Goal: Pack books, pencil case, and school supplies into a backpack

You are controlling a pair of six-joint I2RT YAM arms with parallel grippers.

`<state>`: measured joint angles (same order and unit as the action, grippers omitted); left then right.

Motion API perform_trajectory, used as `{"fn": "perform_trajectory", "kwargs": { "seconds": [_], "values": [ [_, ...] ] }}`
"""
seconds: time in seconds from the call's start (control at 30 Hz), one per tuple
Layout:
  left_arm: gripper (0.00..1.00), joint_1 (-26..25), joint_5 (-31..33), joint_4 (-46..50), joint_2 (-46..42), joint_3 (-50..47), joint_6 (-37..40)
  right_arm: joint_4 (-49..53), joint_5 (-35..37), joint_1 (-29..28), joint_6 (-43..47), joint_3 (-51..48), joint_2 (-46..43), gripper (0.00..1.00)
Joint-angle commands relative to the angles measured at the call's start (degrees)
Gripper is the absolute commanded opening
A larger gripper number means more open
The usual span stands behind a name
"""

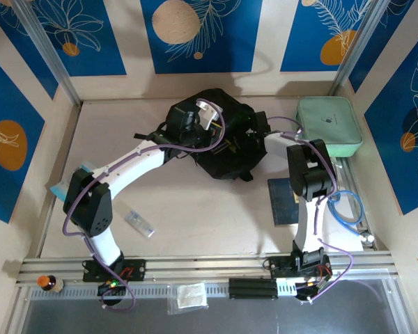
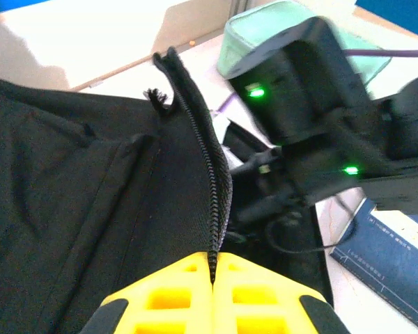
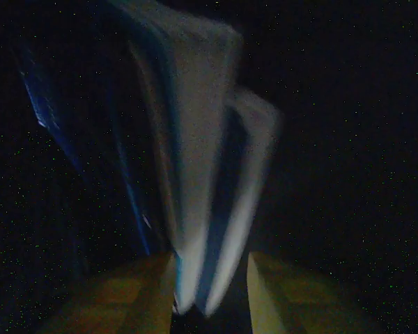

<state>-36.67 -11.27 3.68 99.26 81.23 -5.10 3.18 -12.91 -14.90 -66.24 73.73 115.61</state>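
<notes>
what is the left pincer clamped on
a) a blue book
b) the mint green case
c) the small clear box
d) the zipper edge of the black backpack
d: in the left wrist view the left pincer is shut on the backpack, with the zipper line running straight into its closed yellow tips.

Walls [image 1: 134, 42]: beige, on three sides, set with blue panels [image 1: 90, 35] bearing white leaf outlines and orange and tan discs [image 1: 7, 144].
Posts [image 1: 45, 52]: two, grey metal, slanting at the back corners.
Table [image 1: 209, 209]: pale beige, matte.
Rail [image 1: 209, 265]: aluminium, along the near edge.
Light: even, bright; soft shadows at the back wall.
</notes>
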Motion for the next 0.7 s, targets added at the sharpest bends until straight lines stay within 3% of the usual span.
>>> {"fn": "perform_trajectory", "kwargs": {
  "seconds": [0.0, 0.13, 0.27, 0.3, 0.47, 0.57, 0.67],
  "values": [
    [0.00, 1.33, 0.90, -3.37, -2.44, -1.82, -1.82, 1.10, -2.25, 0.52, 4.52, -4.24, -9.98, 0.39],
    [0.00, 2.36, 0.56, -3.81, -2.90, -3.80, -2.19, 5.40, -1.91, 1.62, 9.44, -9.48, -17.87, 0.42],
    [0.00, 3.49, -3.14, -3.69, -4.47, -6.79, -1.69, 9.82, 5.83, 3.49, 12.38, -16.97, -28.54, 0.44],
    [0.05, 3.77, -5.76, -3.69, -4.84, -7.45, -1.28, 11.31, 8.00, 4.30, 12.62, -18.50, -31.14, 0.45],
    [0.54, 3.81, -16.07, -1.15, -5.40, -7.47, -0.32, 16.99, 16.64, 8.08, 14.52, -22.31, -40.37, 0.58],
    [0.70, 3.98, -17.29, -2.61, -6.08, -8.67, -1.05, 18.49, 17.65, 10.13, 15.75, -22.15, -42.09, 0.63],
    [0.77, 4.26, -14.62, -4.75, -6.03, -9.69, -2.46, 19.18, 16.97, 11.87, 16.44, -21.30, -41.52, 0.64]
  ]
}}
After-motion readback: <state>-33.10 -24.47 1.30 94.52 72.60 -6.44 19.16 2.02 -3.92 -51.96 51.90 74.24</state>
